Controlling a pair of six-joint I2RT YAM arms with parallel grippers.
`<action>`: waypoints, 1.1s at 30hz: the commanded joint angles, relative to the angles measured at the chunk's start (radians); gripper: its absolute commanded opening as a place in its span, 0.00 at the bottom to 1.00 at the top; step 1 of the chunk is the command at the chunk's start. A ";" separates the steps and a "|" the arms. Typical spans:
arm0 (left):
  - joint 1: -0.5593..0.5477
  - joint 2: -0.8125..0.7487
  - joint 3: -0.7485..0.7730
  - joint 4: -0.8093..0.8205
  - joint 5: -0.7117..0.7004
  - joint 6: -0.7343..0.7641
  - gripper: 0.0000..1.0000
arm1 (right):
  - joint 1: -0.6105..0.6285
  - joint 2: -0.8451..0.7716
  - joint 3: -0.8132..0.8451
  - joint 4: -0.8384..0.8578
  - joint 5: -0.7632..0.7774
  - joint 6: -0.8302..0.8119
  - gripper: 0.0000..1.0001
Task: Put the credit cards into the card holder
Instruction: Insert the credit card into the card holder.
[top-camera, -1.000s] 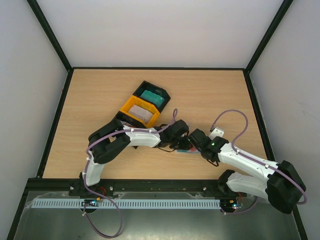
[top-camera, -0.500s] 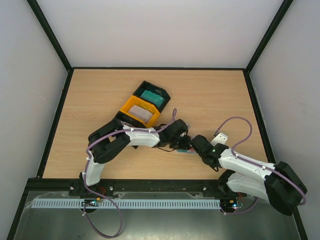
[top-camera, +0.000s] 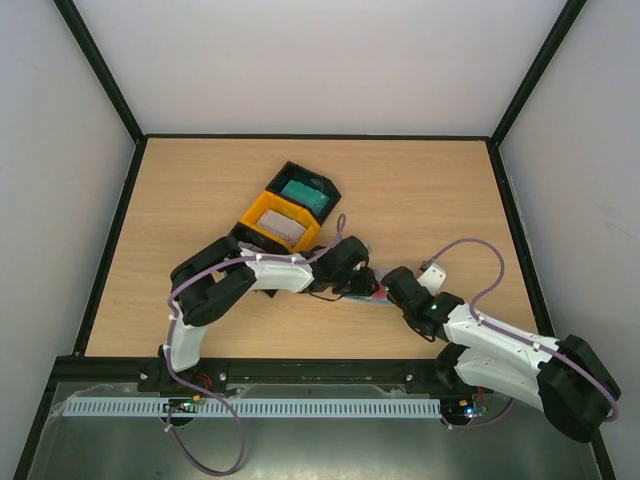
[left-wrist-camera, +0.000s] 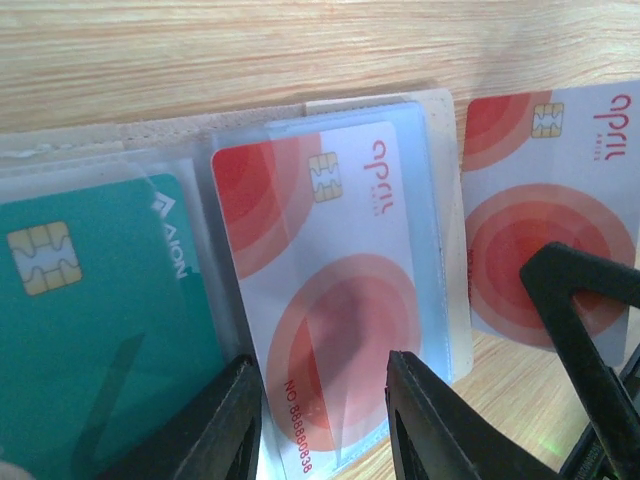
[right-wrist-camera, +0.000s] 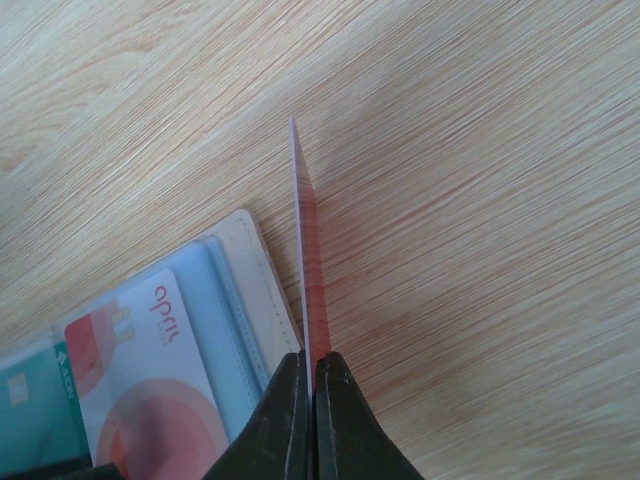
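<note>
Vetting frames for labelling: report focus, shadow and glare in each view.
Left wrist: card print sharp, fingers soft, card holder's sleeve hazing the slotted red card. Right wrist: held card edge-on, casting a reddish tint on the table. Top external: even, soft light.

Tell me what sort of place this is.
Likely a robotics lab test cell: a wooden table enclosed by white walls and a black frame, with the left arm and right arm mounted at its near edge.

open card holder (right-wrist-camera: 256, 268), two credit cards (left-wrist-camera: 325, 300) inside
</note>
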 joint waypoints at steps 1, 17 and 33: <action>0.007 0.001 -0.041 -0.079 -0.025 0.000 0.37 | 0.003 -0.009 -0.018 0.060 -0.138 0.000 0.02; -0.013 -0.028 -0.034 0.019 0.121 0.072 0.37 | 0.002 -0.028 -0.030 0.038 -0.116 0.022 0.02; -0.034 -0.062 0.019 -0.063 -0.048 0.255 0.39 | 0.002 -0.064 -0.029 -0.002 -0.081 0.025 0.02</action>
